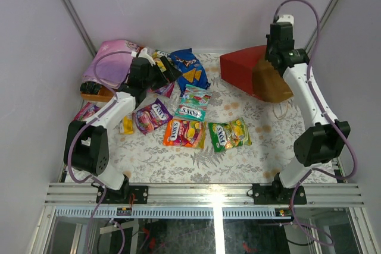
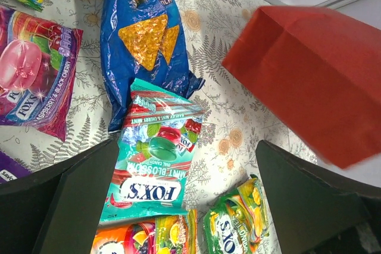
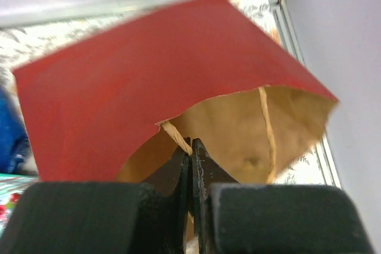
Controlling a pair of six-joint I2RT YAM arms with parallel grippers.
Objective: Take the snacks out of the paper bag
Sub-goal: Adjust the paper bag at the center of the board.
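Snacks (image 1: 189,124) lie spread on the fern-print table cover (image 1: 178,165), left of centre: flat, glossy, crinkled candy packets, with the puffier dark-blue chip bag (image 1: 189,69) behind them; paper bag (image 1: 244,72) sits far right, tilted, apparently lifted; stiff red outside, matte brown kraft inside; no packet shows in the visible interior. Right gripper (image 3: 190,157) is clamped tight on the bag's twisted handle (image 3: 176,135); left gripper (image 2: 187,147) gapes fully, holding nothing, above the teal packet (image 2: 152,165). Judged step: emptying nearly finished; next move calls for tipping the mouth downward to confirm nothing remains.
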